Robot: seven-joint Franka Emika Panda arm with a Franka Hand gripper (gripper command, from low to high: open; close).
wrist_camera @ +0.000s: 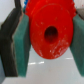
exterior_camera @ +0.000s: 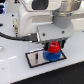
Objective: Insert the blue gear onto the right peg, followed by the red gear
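Closest to the wrist camera, the 2 teal pads (wrist_camera: 21,46) of the gripper (exterior_camera: 53,49) are clamped on the round bright-red plastic gear (wrist_camera: 51,32), its hub hole facing the lens. Below it, the wide bright-blue plastic gear (exterior_camera: 52,55) sits on the light grey black-rimmed rectangular plate (exterior_camera: 34,58). No writing is legible

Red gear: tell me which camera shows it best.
The wrist view. There the red gear fills the picture, its centre hole plain, held between the green fingers. The exterior view shows most of it, but small, under the gripper, above the blue gear.
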